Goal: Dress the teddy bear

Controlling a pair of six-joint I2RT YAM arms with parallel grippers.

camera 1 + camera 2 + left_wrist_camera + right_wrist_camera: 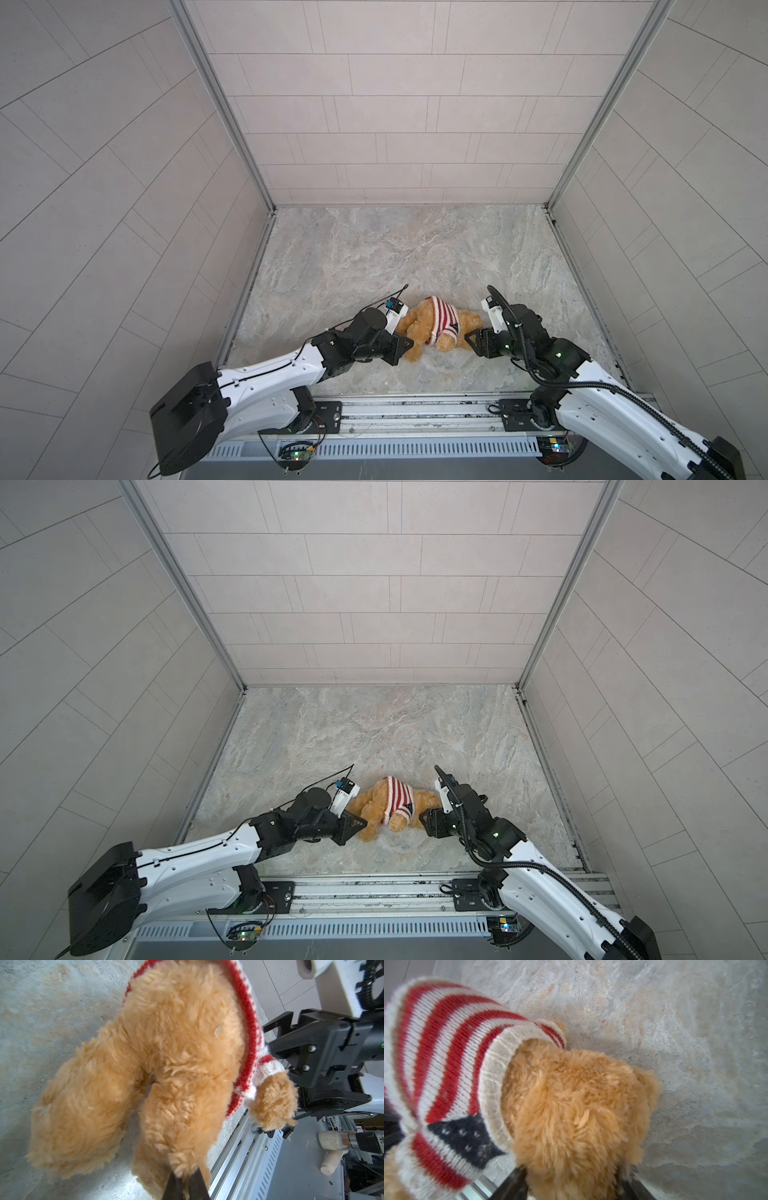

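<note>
Two arms reach low from the near edge. The left gripper (409, 344) is clamped on a leg of the one bear (419, 323), at its 8 o'clock. The right gripper (469, 337), at 4 o'clock, has its jaws apart astride the head. The bear lies at 6 o'clock on the tabletop (395, 249), wearing one striped sweater (442, 313).

The teddy bear (417, 324) is laid across the surface (395, 257), near its front edge and about midway between its sides, with the legs to the left and the head to the right. The sweater (444, 316) is worn over the trunk, between legs and head. The leg nearer the front is enclosed by the fingers of the left gripper (409, 347), just left of the bear. The head is placed between the fingers of the right gripper (473, 337), just right of it. The rail (415, 409) is set before the surface.
</note>
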